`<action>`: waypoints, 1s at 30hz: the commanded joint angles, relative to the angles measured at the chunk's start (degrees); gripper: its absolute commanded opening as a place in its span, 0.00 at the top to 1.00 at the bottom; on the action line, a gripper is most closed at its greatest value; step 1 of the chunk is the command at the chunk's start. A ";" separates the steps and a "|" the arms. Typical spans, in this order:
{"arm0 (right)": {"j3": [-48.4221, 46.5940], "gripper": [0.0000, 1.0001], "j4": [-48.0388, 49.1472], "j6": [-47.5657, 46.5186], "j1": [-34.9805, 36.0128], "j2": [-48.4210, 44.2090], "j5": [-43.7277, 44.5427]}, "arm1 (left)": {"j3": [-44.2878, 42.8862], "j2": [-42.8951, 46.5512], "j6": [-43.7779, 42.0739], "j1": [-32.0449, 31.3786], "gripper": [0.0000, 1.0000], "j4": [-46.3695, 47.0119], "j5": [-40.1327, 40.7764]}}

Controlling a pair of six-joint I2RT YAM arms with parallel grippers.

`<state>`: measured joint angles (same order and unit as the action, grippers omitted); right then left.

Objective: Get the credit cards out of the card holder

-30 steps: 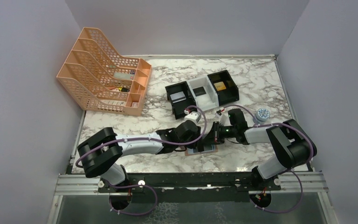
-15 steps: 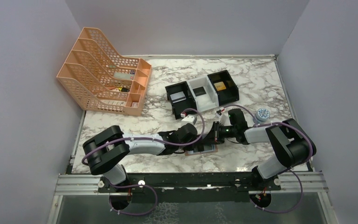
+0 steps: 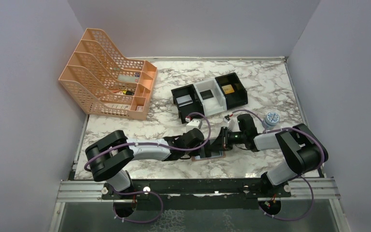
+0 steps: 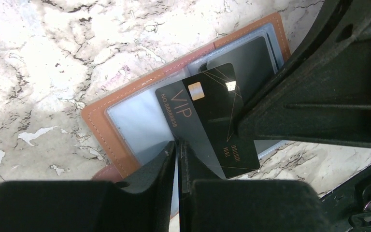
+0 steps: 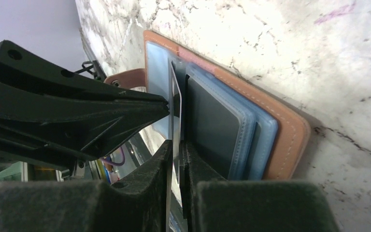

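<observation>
The tan card holder (image 4: 101,121) lies open on the marble near the front edge, its pale blue lining up (image 3: 211,157). A dark "VIP" credit card (image 4: 212,111) stands lifted and tilted above it. My right gripper (image 5: 178,145) is slightly open around that card, seen edge-on (image 5: 176,96) between its fingers (image 4: 290,111). My left gripper (image 4: 178,145) is shut to a hairline slit. Its tips (image 5: 166,103) touch the card's long edge over the lining, and I cannot tell whether they pinch anything. Another dark card (image 4: 253,58) sits in a pocket.
A row of black and white box trays (image 3: 208,96) stands behind the arms, with a card in each. A big orange mesh file rack (image 3: 108,72) fills the back left. A small round blue-white object (image 3: 271,117) lies behind the right arm.
My left gripper's jaws have closed and its wrist has dropped lower beside the card holder. The right gripper has barely moved.
</observation>
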<state>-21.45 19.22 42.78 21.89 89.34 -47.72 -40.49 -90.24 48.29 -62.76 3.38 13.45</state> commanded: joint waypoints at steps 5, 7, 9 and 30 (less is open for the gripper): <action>2.55 0.78 7.78 2.66 -0.09 -0.97 -3.06 | 0.06 -1.82 0.89 -0.20 0.90 -4.64 -0.62; 3.98 0.74 12.21 4.33 -0.10 -0.59 -3.34 | -0.09 -2.18 0.93 -0.21 0.90 -5.06 -0.62; 3.88 0.73 12.84 4.53 -0.09 -0.04 -3.60 | -0.31 -2.48 0.92 -0.21 0.91 -5.33 -0.82; 1.90 0.77 10.76 -0.64 0.28 2.31 -2.87 | -0.10 -2.66 0.62 0.16 0.91 -4.06 -1.75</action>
<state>-18.33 30.00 44.51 21.91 89.78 -49.28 -40.84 -90.54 49.21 -62.70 2.94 13.41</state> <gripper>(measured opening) 0.232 0.094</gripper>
